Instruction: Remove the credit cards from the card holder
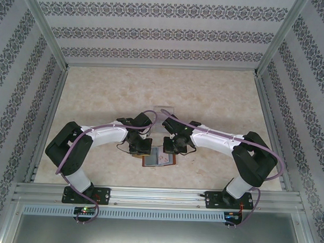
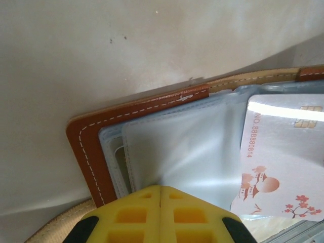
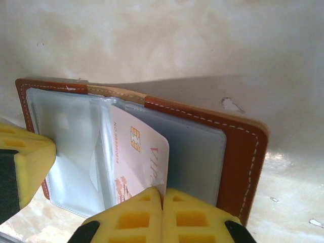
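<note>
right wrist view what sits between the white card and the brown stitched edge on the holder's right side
In the right wrist view, a grey-blue plastic pocket lies between the credit card and the leather edge of the card holder.

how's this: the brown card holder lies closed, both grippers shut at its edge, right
No: the card holder lies open, a pale card in its sleeves (right wrist view); the left gripper and right gripper are shut at its edge.
</note>
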Motion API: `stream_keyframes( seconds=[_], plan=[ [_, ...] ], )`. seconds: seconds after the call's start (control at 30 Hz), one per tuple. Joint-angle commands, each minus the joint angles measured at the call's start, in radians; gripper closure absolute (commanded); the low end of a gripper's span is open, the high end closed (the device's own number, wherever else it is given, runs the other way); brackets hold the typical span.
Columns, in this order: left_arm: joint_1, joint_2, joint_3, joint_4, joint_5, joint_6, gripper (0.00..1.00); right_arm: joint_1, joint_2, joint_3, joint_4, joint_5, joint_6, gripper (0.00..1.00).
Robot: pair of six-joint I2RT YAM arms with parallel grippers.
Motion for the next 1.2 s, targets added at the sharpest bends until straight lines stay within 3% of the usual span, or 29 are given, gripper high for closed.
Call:
stream_keyframes(
  seconds=[0.0,0.4,0.63,1.17],
  plan=[
    [-0.004,-0.009,-0.006,-0.082,-0.074,0.021,0.95,-0.009,0.005,0.015,-0.086,0.067,-0.025,0.96],
    [-0.004,-0.015,0.004,-0.064,-0.047,0.016,0.87,0.008,0.025,0.056,-0.090,0.054,-0.015,0.96],
    [-0.005,-0.025,0.012,-0.070,-0.042,0.019,0.84,0.035,0.054,0.092,-0.092,0.044,0.005,0.90],
    [-0.004,-0.029,0.015,-0.063,-0.039,0.021,0.83,0.060,0.041,0.088,-0.053,-0.012,0.055,0.83]
  ],
)
